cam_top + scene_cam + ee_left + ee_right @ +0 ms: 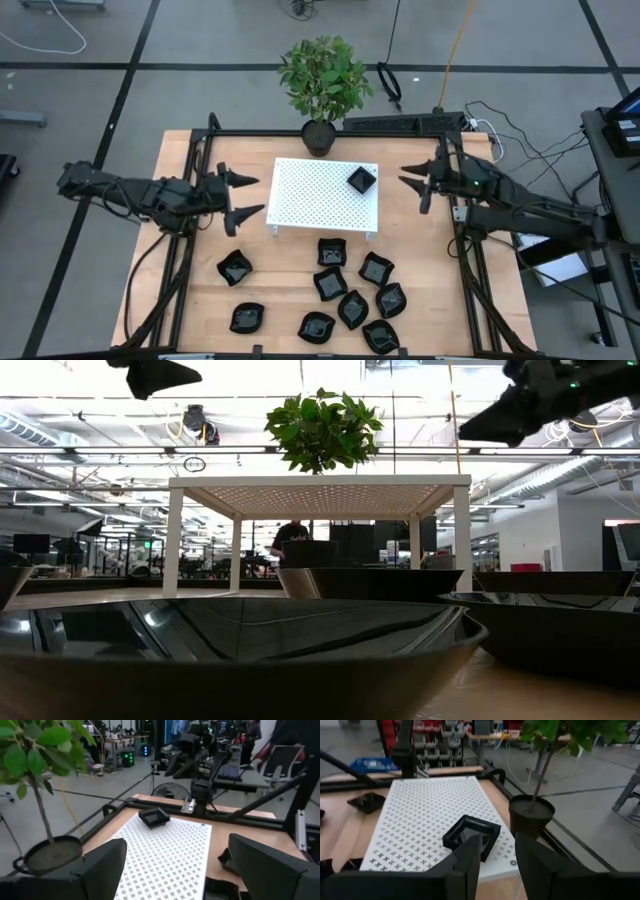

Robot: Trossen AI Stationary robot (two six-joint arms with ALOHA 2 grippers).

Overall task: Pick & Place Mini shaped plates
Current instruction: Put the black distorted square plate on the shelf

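- The left gripper (243,196) hovers at centre-left of the high view, fingers spread wide and empty, just off the left edge of the white perforated platform (315,195); bare wooden table (180,250) lies between it and the nearest dish below.
- That platform sits mid-frame on legs, and a small stack of square plates (361,180) rests near its upper-right corner, close to the rim.
- The other mini shaped plates (340,295) lie scattered across the lower middle of the table, most bunched lower right of centre, two apart at lower left (235,267).
- A potted plant (322,85) stands at the table's top edge, just behind the platform.
- The right gripper (412,180) hangs at centre-right, just off the platform's right edge, fingers a little apart and holding nothing.
- The low view alone shows open room under the platform (320,485), and dishes (230,645) filling the foreground.
- The left wrist view shows the stack of square plates (154,817) and the far arm beyond it.
- The right wrist view has that stack (471,835) just past its fingers (465,857), with the plant pot (531,815) beside the platform's corner.
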